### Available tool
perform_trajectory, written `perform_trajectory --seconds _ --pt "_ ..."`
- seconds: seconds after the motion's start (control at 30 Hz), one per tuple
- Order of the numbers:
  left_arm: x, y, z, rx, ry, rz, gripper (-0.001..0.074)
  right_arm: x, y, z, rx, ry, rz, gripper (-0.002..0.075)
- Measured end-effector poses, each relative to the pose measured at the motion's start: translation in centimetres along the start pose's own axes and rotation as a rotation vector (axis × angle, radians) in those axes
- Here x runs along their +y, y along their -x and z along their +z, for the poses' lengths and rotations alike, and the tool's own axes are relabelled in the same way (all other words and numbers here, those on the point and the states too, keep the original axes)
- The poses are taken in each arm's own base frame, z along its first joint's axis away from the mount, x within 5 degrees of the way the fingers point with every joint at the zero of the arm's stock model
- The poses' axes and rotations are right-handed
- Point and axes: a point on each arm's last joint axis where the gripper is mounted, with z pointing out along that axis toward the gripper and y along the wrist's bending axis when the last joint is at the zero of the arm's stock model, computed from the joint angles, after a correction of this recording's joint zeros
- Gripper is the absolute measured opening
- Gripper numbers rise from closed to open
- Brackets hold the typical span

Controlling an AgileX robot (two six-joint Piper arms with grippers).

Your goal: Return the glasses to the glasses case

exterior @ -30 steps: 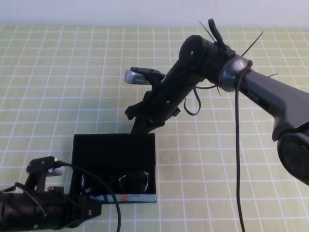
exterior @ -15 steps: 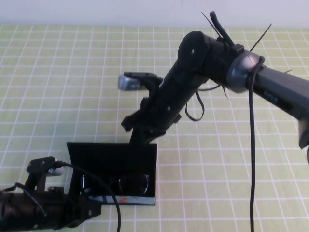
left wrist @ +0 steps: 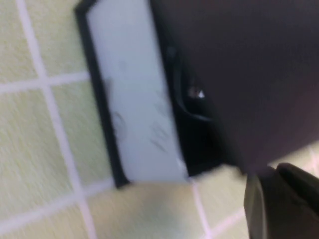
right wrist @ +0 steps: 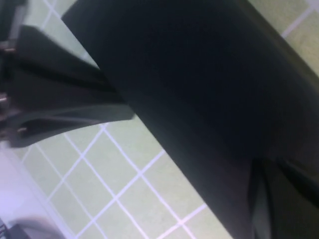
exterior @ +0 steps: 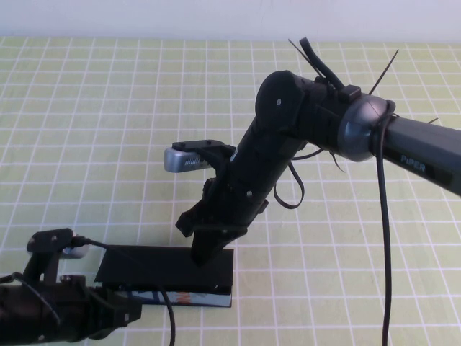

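The glasses case (exterior: pixel 167 264) is a black box at the near left of the table, its patterned front edge (exterior: pixel 184 295) facing me. Its lid is tipped down almost flat over the box. My right gripper (exterior: pixel 204 252) is shut, and its tip rests on the right part of the lid. The lid fills about half of the right wrist view (right wrist: pixel 199 89). My left gripper (exterior: pixel 124 311) lies low at the case's near left corner. The left wrist view shows the case's pale front edge (left wrist: pixel 134 99) under the dark lid (left wrist: pixel 239 69). The glasses are partly hidden inside the case.
The table is covered by a light green cloth with a white grid (exterior: pixel 86 108). The right arm (exterior: pixel 310 122) reaches in from the right with loose black cables and zip ties. A cable (exterior: pixel 166 306) from the left arm crosses the case's front.
My right gripper has moved up and towards me, pushing the lid from standing open to nearly flat. The glasses, seen in the open case before, are now partly covered. The left arm has shifted slightly left.
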Motion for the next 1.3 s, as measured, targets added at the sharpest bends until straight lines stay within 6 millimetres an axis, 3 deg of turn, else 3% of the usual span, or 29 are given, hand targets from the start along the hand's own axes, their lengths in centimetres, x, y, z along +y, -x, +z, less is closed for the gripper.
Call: perform_trajectory --seconds 0.27,0.57,0.83,0.93,1.07,1.17,1.3 --pt "-2.5 -0.3 -3.4 -0.026 0.01 0.071 -0.0002 -0.4 -0.1 0.2 0.015 -0.025 -0.006 -0.0011" --pt "-6.6 -0.8 -8.5 -0.266 -0.04 0.233 -0.0002 -1.4 -0.1 1.6 0.048 -0.024 0.015 -0.0011" --pt "-9.0 -2.3 -12.3 -0.519 -0.011 0.407 -0.0002 -1.1 -0.2 1.2 0.039 -0.025 0.009 -0.0011" --pt "-9.4 -2.7 -14.1 -0.681 0.068 0.451 -0.0002 0.0 -0.3 -0.6 0.004 -0.043 -0.024 -0.0011" --pt "-9.2 -3.1 -16.9 -0.933 0.238 0.487 -0.0002 3.0 -1.2 -5.4 -0.096 -0.086 -0.099 -0.0011" --pt "-8.8 -3.8 -18.5 -1.101 0.345 0.464 -0.0002 5.3 -3.3 -8.9 -0.158 -0.12 -0.122 -0.0011" --pt "-7.7 -4.9 -19.0 -1.22 0.431 0.428 -0.0002 7.6 -7.6 -12.7 -0.246 -0.174 -0.113 -0.0011"
